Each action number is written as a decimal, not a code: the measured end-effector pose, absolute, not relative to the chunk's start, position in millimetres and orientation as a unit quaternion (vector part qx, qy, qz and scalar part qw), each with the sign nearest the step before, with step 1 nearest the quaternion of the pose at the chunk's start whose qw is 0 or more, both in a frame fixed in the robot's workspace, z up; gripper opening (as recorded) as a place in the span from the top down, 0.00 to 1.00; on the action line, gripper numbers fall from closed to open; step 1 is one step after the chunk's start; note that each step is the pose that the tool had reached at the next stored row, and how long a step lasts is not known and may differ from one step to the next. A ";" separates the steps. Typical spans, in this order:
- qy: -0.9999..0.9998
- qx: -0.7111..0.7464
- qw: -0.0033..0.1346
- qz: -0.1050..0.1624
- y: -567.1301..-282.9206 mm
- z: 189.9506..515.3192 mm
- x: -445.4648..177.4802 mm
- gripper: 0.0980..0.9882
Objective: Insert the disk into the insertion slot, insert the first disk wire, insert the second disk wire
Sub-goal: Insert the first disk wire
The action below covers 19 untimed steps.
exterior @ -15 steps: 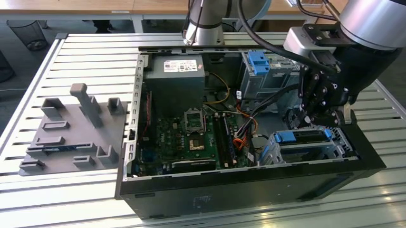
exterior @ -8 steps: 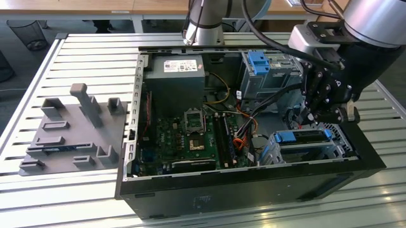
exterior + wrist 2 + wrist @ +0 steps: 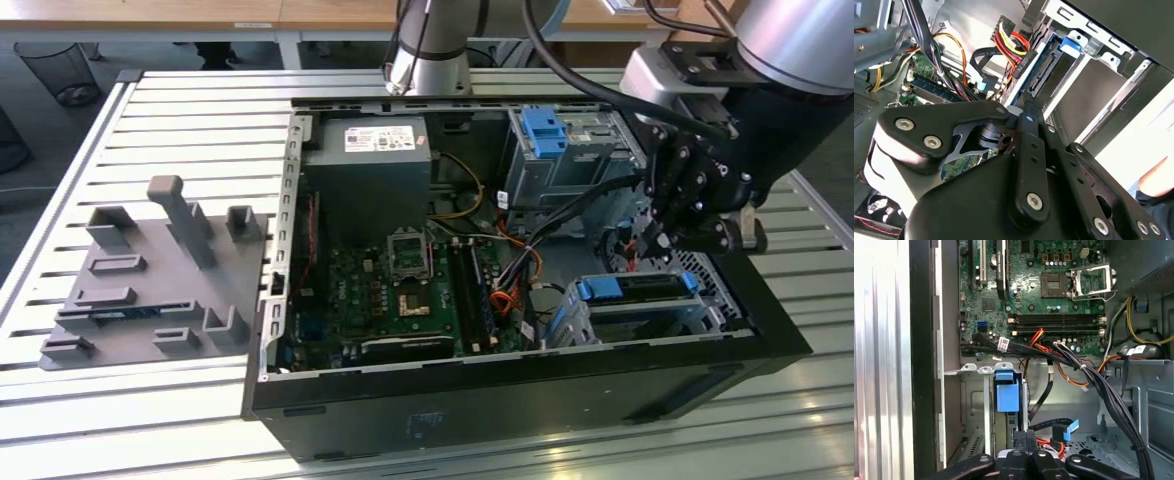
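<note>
One tip: keep the gripper (image 3: 1026, 437), tips pressed together, square to the seated disk (image 3: 638, 288), clear of loose cables (image 3: 1089, 380).

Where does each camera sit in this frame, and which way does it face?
Exterior view: off the arm, raised, looking down into the open computer case; the arm and gripper show at the exterior view's right.
First wrist view: on the arm, looking past the gripper across the disk to the motherboard.
Second wrist view: on the arm, behind the gripper's black links, facing the insertion slot.
Shared: both wrist views show the gripper and the blue-framed disk.
</note>
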<state>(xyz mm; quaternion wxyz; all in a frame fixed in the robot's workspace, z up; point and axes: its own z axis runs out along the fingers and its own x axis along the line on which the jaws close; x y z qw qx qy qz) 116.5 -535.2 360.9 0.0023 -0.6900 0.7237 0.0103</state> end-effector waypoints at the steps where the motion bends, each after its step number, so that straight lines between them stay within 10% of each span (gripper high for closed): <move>1: 0.726 -0.688 0.002 0.010 -535.0 360.8 116.8 0.99; 19: 0.751 -0.660 0.003 0.010 -523.8 358.8 128.1 0.85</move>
